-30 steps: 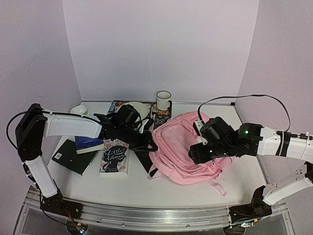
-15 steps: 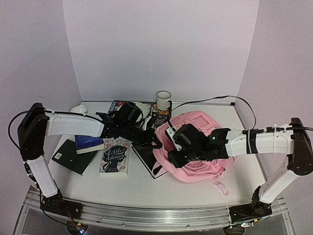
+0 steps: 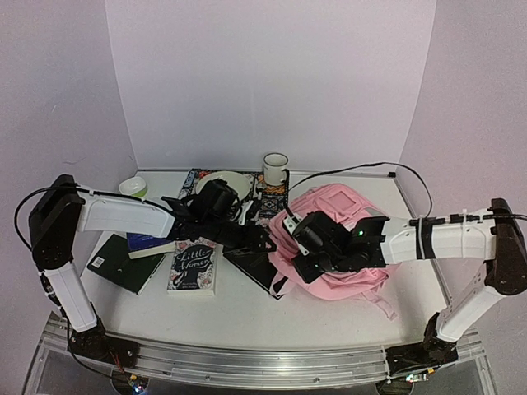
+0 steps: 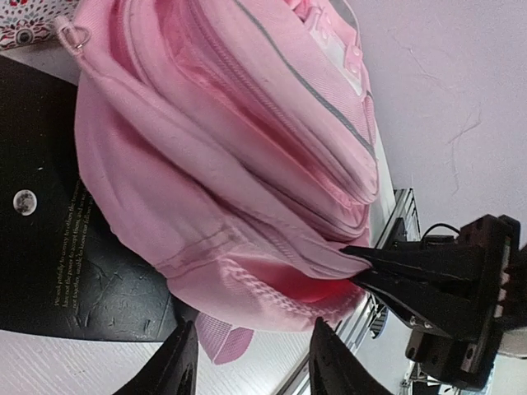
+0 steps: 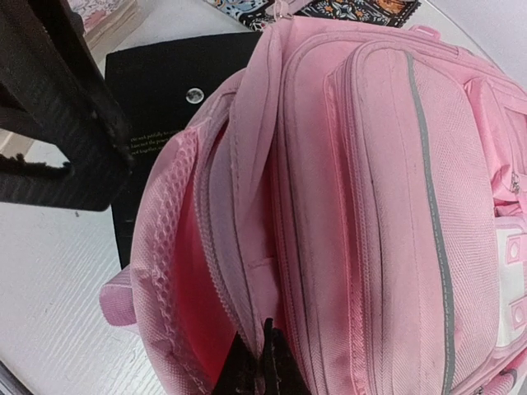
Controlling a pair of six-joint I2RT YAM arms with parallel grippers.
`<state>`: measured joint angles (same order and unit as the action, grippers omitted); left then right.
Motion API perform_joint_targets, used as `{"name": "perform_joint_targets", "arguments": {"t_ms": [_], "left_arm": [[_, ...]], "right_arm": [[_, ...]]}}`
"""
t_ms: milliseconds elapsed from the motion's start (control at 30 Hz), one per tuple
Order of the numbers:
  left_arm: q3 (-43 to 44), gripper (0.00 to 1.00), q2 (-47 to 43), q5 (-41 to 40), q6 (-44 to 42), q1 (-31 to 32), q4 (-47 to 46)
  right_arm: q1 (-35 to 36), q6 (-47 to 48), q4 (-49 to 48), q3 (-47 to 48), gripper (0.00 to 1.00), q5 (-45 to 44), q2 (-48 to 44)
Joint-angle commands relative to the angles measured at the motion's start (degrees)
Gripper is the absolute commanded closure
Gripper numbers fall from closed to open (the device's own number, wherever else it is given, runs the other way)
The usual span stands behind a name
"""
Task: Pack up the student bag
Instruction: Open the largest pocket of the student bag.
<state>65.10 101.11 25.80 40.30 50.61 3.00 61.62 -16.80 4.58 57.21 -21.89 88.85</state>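
**Holding the student bag's mouth: table contents, largest first**

1. Table (image 3: 247, 317). White top, both arm bases at its 6 o'clock edge.

2. Right arm (image 3: 445, 239). Rises from its base at 5 o'clock, bends at the elbow by the 3 o'clock edge, and reaches its white forearm level toward the centre, wrist over the bag. Right gripper (image 5: 262, 355): jaws pressed together, pinching the fabric lip of the bag's open main compartment.

3. Left arm (image 3: 115, 216). Upright from its base at 7 o'clock, folded at the elbow at 9 o'clock, forearm stretched level toward the centre. Left gripper (image 4: 251, 346): fingers apart and grasping nothing, poised just beside the bag's 9 o'clock edge, over a pink strap end.

4. Student bag (image 3: 333, 206). Pink, soft, lying flat at 3 o'clock of the table centre, front pockets facing up. The main compartment gapes toward the centre, its pink lining visible in the right wrist view.

5. Black book (image 3: 259, 273). Flat at table centre, its 3 o'clock edge tucked under the bag.

6. Dark green book (image 3: 115, 267). Flat at 8 o'clock, partly under a blue book (image 3: 148, 241).

7. "Little Women" book (image 3: 193, 267). Flat, between the dark green book and the black one.

8. Mug (image 3: 275, 169). White, upright, at 12 o'clock near the back wall.

9. Bowl (image 3: 132, 188). Small, at 10 o'clock, in the far corner.
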Motion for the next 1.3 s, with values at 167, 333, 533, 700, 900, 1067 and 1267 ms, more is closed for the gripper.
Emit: {"name": "perform_joint_targets", "arguments": {"t_ms": [167, 333, 533, 700, 900, 1067, 1267], "left_arm": [[3.99, 0.43, 5.96, -0.79, -0.31, 0.65, -2.56], [3.44, 0.54, 8.59, -1.57, -0.4, 0.89, -2.48], [0.96, 0.67, 11.32, -3.54, -0.68, 1.66, -2.53], [1.1, 0.67, 13.61, -3.9, -0.77, 2.26, -2.51], [0.9, 0.65, 12.22, -4.38, -1.01, 2.37, -2.47], [-0.97, 0.59, 7.88, -7.64, -0.7, 2.22, -2.28], [0.79, 0.5, 5.83, -7.19, -0.42, 2.22, -2.34]], "right_arm": [[-0.34, -1.69, -0.74, -0.42, 0.99, -2.81, -3.67], [-1.04, -3.93, -1.34, -1.53, 0.93, -6.67, -2.13], [-4.03, -7.3, -0.71, -1.96, 0.77, -6.16, -0.46], [-4.5, -7.15, -0.5, -0.55, 0.71, -5.97, 2.88], [-4.52, -5.55, -0.92, 2.14, 0.57, 1.07, 5.17], [-4.54, -4.39, -0.89, 2.89, 0.5, 1.34, 1.58], [-4.52, -2.94, -0.91, 4.59, 0.45, 3.9, 2.85]]}}
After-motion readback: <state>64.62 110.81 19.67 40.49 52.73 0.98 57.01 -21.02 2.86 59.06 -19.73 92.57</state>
